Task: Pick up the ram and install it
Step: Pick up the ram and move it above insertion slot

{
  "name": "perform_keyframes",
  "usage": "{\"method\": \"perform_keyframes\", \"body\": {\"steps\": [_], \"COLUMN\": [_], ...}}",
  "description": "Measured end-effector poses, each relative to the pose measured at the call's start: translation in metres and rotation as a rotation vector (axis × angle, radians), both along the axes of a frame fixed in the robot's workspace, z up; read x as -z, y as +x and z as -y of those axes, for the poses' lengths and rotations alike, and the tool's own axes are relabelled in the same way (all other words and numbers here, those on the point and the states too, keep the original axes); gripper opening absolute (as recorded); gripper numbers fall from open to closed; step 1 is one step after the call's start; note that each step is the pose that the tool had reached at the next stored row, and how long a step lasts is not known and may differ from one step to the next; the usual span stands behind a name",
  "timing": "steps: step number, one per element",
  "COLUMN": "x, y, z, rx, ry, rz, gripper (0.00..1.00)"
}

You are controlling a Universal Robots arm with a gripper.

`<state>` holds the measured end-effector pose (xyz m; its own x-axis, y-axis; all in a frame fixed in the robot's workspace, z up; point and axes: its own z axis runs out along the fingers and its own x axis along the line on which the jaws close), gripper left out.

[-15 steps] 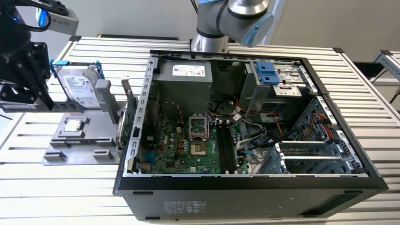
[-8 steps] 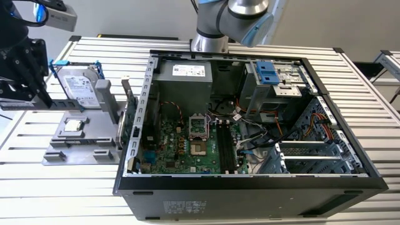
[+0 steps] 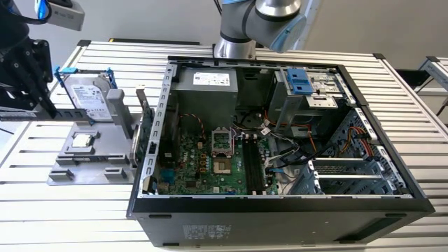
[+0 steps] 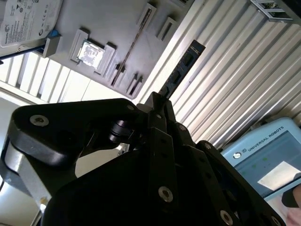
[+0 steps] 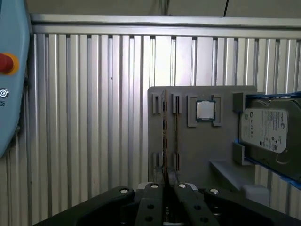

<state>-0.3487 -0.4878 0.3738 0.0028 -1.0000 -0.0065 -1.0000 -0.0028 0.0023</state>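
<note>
In the second wrist view my gripper (image 4: pixel 157 101) is shut on the ram (image 4: pixel 183 66), a narrow stick with black chips that juts out past the black fingertips. The first wrist view sees the ram (image 5: pixel 164 141) edge-on as a thin line rising from the closed gripper (image 5: pixel 165 186), above the grey holder block (image 5: pixel 188 150). In the exterior view the gripper (image 3: pixel 48 111) hangs at the far left, over the table beside the holder block (image 3: pixel 84 157), with the ram (image 3: pixel 21 114) as a thin strip at its tip. The open computer case (image 3: pixel 280 205) lies well to the exterior view's right.
The motherboard's long black memory slots (image 3: pixel 253 168) lie inside the case. On the holder block sit a silver hard drive (image 3: pixel 91 100) in a blue frame, a processor chip (image 3: pixel 83 140) and an upright card (image 3: pixel 146 126). A teach pendant (image 4: pixel 263 157) rests on the slatted table (image 3: pixel 70 210).
</note>
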Motion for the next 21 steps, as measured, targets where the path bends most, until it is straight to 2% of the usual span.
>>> {"method": "perform_keyframes", "body": {"steps": [11,21], "x": [-0.0024,-0.0024], "y": [0.0006,0.0119], "z": [0.0000,0.0000], "rx": [0.000,0.000], "ry": [-0.0002,-0.0001], "rz": [-0.0002,-0.0002], "gripper": [0.00,0.00]}}
